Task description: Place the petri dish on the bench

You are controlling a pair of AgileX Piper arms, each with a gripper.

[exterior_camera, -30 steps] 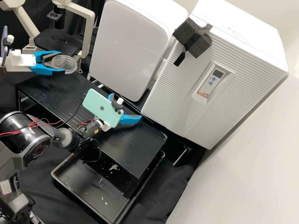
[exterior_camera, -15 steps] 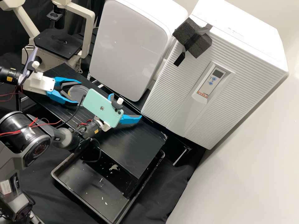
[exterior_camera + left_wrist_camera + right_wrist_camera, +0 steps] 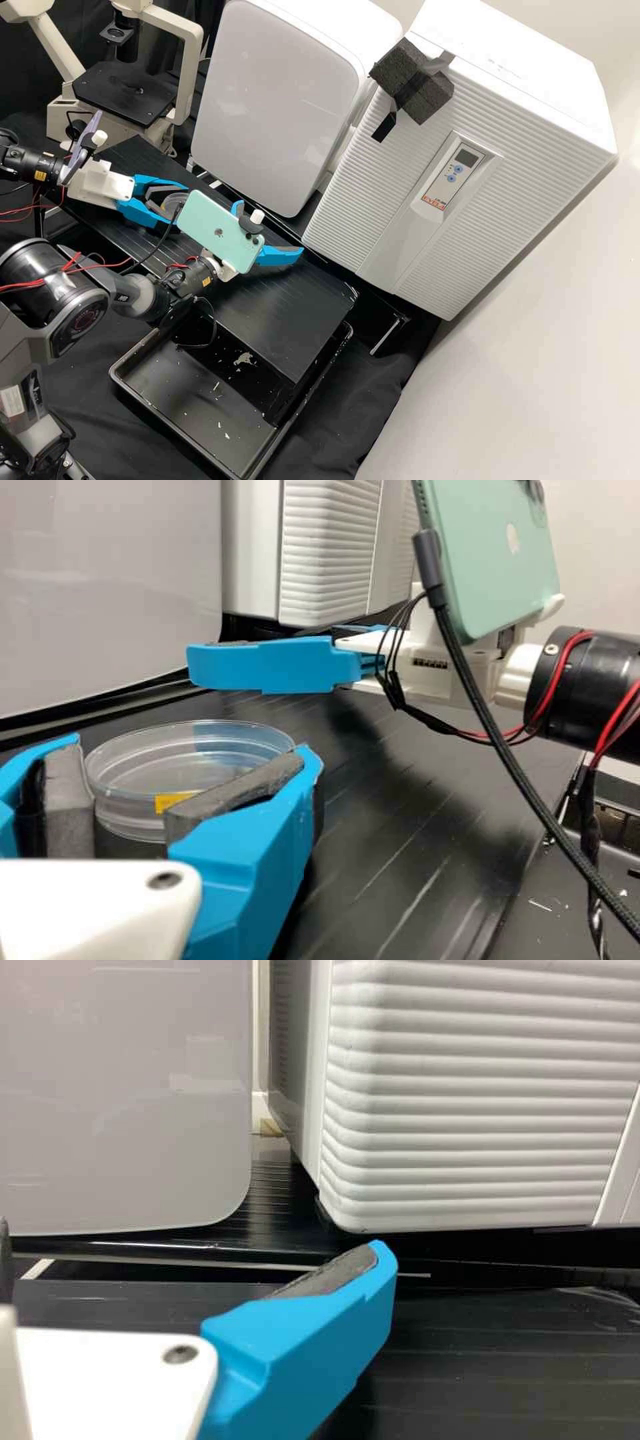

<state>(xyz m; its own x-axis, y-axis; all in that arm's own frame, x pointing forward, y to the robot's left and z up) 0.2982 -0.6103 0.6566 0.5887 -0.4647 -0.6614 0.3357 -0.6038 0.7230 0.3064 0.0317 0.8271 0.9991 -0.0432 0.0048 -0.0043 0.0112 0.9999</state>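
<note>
Black slatted bench [image 3: 287, 313]; smooth-fronted white cabinet [image 3: 280, 100] and ribbed white cabinet [image 3: 520, 167] along its far side. Clear petri dish [image 3: 190, 765], yellow mark on its wall, sits level between the padded fingers of the left claw [image 3: 179, 202], pinched at its sides, over the bench; contact with the surface can't be told. Right claw [image 3: 270, 227] spread wide, nothing between its fingers, apart from the dish. Mint phone [image 3: 220, 230] mounted above that claw.
</note>
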